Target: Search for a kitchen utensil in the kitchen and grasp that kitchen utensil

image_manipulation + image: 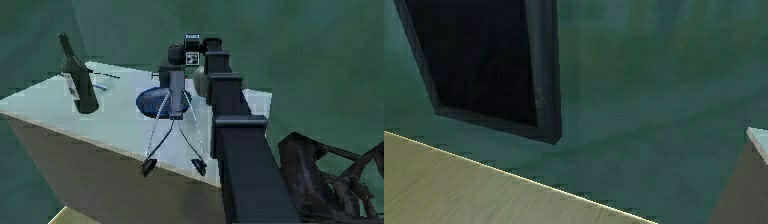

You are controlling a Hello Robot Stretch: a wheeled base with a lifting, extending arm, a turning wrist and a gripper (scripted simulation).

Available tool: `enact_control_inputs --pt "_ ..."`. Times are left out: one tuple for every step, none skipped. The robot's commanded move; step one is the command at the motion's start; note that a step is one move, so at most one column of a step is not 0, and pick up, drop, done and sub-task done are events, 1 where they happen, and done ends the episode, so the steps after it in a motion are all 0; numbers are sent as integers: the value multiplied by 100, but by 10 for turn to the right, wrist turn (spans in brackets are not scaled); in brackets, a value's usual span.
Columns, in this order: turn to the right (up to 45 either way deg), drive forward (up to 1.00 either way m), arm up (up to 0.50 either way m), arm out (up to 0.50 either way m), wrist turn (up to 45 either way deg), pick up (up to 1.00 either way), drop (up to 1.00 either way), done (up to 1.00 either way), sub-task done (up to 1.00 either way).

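**Gripper Seen Over a Blue Dish on a Pale Countertop**

In the arm side view, the dark square arm is seen rising from the bottom edge just right of centre. A dark openwork frame, perhaps a chair, is seen at the lower right. Ahead of the arm's end, the gripper is shown with its two thin fingers spread downward across the front edge of a pale countertop. A white marked square is seen above them.

A blue round dish lies on the countertop, just behind the gripper's body at the middle of the frame. It cannot be told whether this dish is the kitchen utensil, or whether the gripper touches it. It also cannot be told whether anything is held. Farther to the left, a dark bottle stands on the same top, well apart from the dish. A teal wall is seen beyond.

In the forward view, a tan floor is shown at the lower left. A pale counter corner is caught at the right edge. Behind them, a dark framed panel is set on the teal wall at the upper left.
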Motion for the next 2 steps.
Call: enact_control_inputs --pt "0 0 0 0 450 0 0 0 0" --pt "0 0 0 0 450 0 0 0 0"
